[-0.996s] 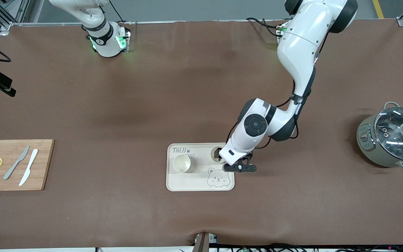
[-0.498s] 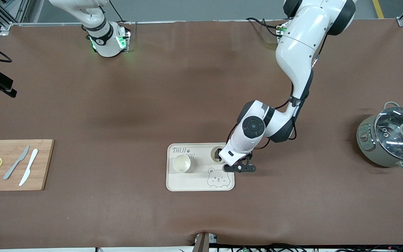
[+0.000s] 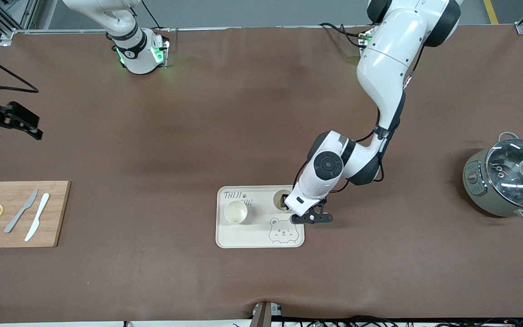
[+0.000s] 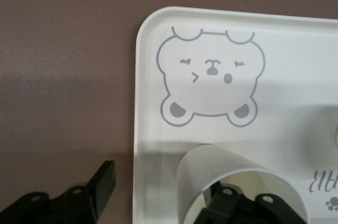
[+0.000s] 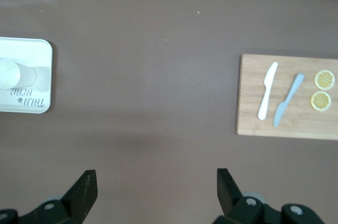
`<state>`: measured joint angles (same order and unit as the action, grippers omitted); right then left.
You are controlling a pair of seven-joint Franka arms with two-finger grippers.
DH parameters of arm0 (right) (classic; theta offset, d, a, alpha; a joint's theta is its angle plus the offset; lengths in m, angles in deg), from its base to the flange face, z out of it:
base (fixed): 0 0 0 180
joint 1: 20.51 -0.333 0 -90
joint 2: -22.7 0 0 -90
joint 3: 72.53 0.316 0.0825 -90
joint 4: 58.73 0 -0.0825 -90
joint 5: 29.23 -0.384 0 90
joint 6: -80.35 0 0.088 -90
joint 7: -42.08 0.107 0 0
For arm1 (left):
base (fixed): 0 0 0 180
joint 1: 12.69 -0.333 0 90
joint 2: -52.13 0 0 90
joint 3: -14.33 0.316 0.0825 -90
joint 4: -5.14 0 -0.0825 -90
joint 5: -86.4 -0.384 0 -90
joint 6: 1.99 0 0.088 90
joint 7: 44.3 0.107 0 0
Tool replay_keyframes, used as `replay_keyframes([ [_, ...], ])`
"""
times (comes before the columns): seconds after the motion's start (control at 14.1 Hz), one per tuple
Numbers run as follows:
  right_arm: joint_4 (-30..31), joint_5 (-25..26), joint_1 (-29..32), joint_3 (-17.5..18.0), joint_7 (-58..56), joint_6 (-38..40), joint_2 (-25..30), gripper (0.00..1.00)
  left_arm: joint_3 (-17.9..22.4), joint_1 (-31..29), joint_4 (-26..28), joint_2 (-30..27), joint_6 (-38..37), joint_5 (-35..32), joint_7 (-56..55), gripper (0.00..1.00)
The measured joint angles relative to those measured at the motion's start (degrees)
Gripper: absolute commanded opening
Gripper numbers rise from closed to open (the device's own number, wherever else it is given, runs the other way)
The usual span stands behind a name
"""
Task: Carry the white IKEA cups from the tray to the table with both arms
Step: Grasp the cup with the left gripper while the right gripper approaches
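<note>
Front view: the left gripper [image 3: 288,206] is down at one cup [image 3: 280,200] on the tray [image 3: 261,238], one finger [image 4: 224,205] inside the rim, the other outside, jaws straddling its wall but not clamped; a second cup [image 3: 235,211] stands beside it, toward the right arm's end. The right gripper [image 5: 153,189] is open over bare table [image 3: 152,136], moving further in.

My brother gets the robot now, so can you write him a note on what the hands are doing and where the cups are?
Left gripper: down at the cup nearer the left arm's end of the tray, one finger inside the rim, one outside, jaws not yet shut on it.
Right gripper: open, holding nothing, up over bare table near the wooden board.
Second cup: upright on the tray, untouched.
Done: nothing; both cups are on the tray.
Left: grip and move each cup to the table.
</note>
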<state>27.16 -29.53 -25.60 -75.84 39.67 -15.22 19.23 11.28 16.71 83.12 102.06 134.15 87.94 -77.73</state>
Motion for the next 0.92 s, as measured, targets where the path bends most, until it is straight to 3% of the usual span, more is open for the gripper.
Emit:
replay_keyframes([
  [0.71, -2.41, -0.83, -12.73, 0.36, 17.47, -14.45, -13.09, 1.00, 0.01, 0.21, -0.51, 0.06, 0.58, 0.00, -1.04, 0.00],
  [0.92, -2.57, -2.27, -14.10, 0.34, 19.54, -19.68, -17.78, 1.00, 0.48, -0.54, -2.23, -2.88, -6.66, -0.23, -1.03, 0.00],
])
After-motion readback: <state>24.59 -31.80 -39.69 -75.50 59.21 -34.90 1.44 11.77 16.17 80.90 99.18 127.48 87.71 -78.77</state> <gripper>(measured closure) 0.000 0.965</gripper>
